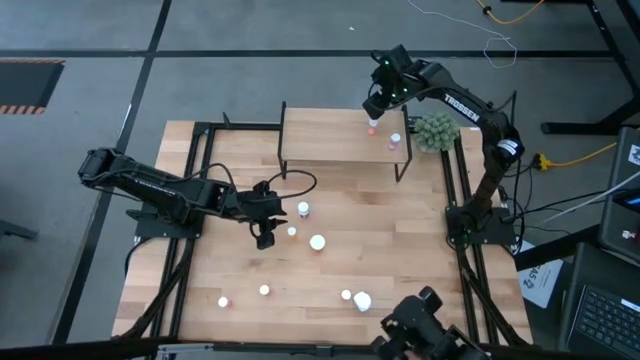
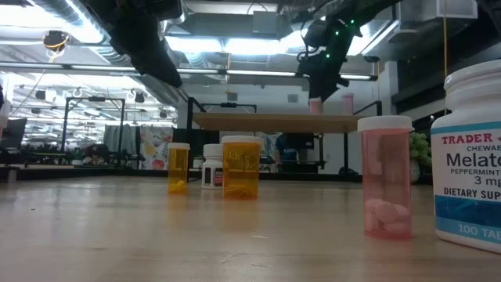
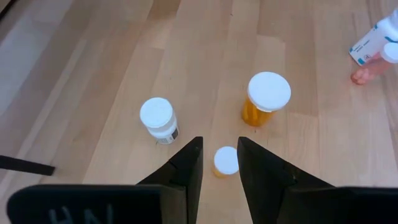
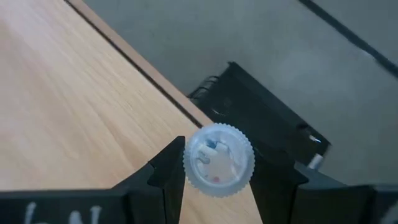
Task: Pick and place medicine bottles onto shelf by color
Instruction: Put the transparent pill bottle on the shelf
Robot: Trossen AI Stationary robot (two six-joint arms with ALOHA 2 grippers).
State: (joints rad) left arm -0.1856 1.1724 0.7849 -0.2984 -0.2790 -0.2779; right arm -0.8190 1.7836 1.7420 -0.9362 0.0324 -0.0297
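My right gripper (image 4: 214, 171) pinches a small pink bottle with a ribbed translucent white cap (image 4: 218, 159) over the light-wood shelf (image 1: 330, 135); my left gripper (image 3: 219, 163) hangs half-open above the table.

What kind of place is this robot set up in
Probably a robotics lab or workshop: a wooden table on a black frame, open ceiling with strip lights, loose cables across the grey floor.

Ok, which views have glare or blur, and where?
Low view: bright ceiling lights glare above, and the near white labelled bottle crops at the edge. Right wrist view: the white ribbed bottle cap between the jaws looks soft. High view: even light.
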